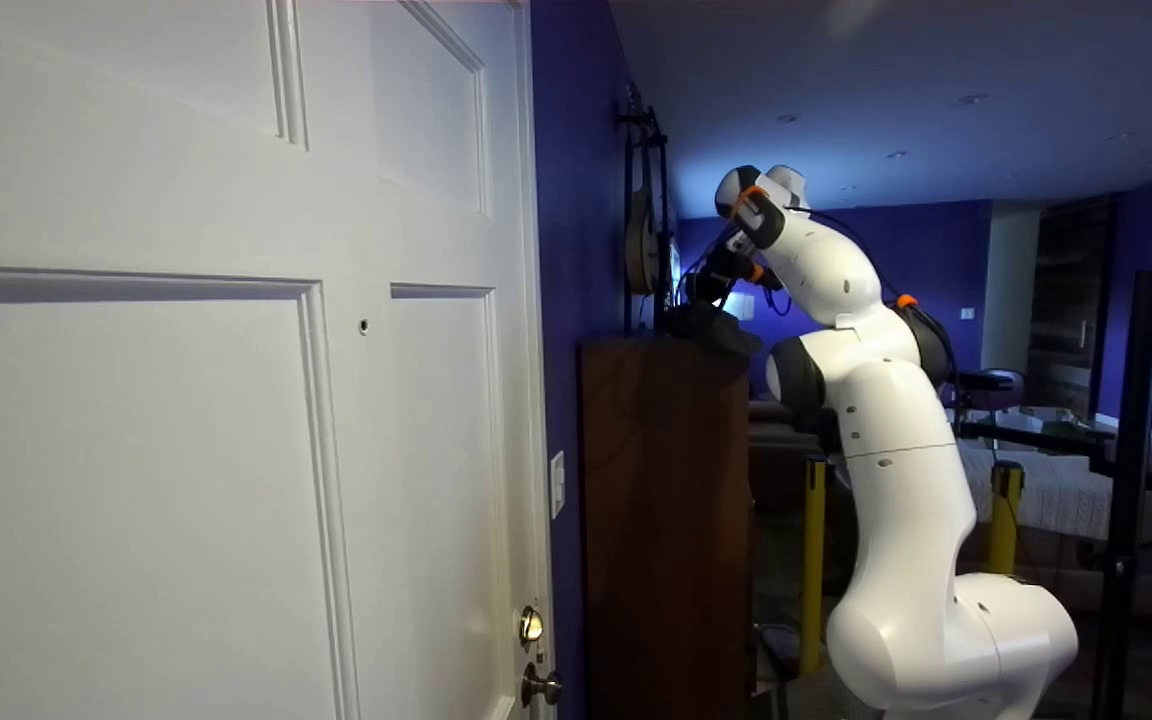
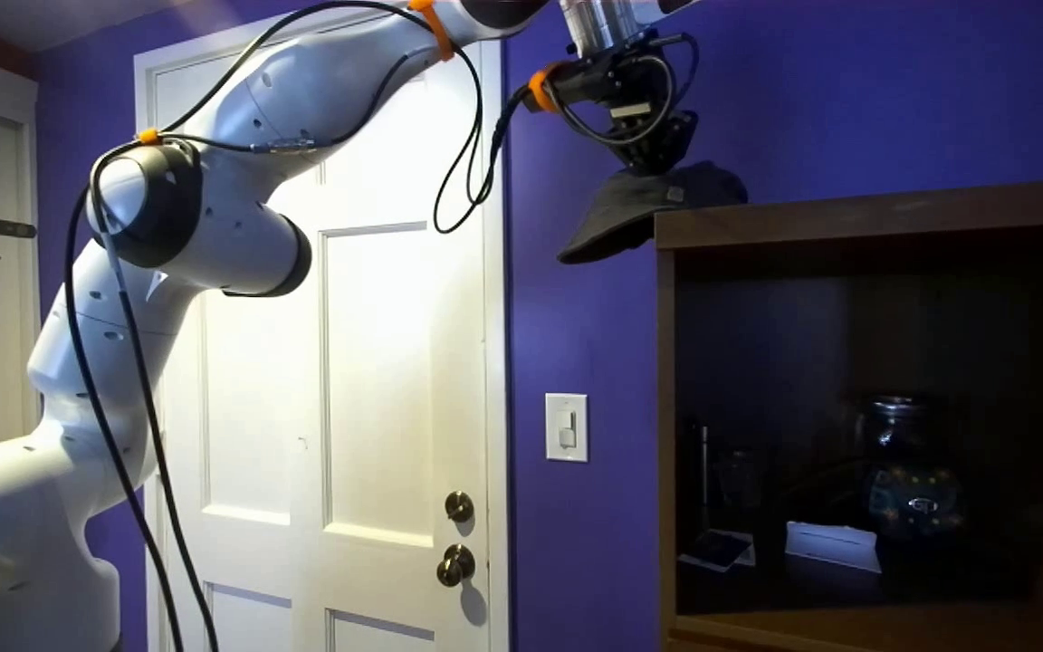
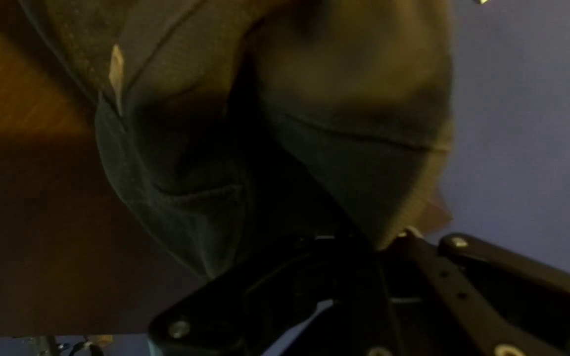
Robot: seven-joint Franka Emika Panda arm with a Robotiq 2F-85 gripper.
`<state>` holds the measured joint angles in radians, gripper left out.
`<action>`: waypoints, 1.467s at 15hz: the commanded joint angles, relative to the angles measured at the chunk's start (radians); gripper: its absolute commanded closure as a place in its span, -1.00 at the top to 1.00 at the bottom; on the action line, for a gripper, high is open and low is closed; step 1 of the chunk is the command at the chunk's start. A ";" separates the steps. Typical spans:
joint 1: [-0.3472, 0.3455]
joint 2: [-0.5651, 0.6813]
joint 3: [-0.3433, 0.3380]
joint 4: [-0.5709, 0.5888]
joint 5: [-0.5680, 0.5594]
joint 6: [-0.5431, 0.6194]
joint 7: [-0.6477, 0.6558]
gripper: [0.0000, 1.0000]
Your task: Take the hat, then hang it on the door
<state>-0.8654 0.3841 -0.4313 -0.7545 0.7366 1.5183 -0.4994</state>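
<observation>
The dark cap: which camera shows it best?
An exterior view: the dark cap stands out against the purple wall, brim and crown in profile. Seen smaller in an exterior view, the cap is nearly black. The wrist view gives a dim, cropped close-up of its folds.

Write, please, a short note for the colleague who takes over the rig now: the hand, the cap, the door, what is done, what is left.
Hand: closed on the dark brimmed cap, fabric bunched in its grip.
Cap: at the top of the brown wooden cabinet, brim jutting past the edge; whether it is lifted clear, I cannot tell.
Door: white panelled door, with the light switch between it and the cabinet; cap not on it.
Done: cap grasped.
Left: carry it to the door and hang it.
</observation>
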 commanded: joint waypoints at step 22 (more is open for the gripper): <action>0.536 -0.398 0.050 -0.627 -0.443 -0.017 -0.088 -0.98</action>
<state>-0.3797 0.1105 -0.4061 -1.1877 0.3626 1.4450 -0.6071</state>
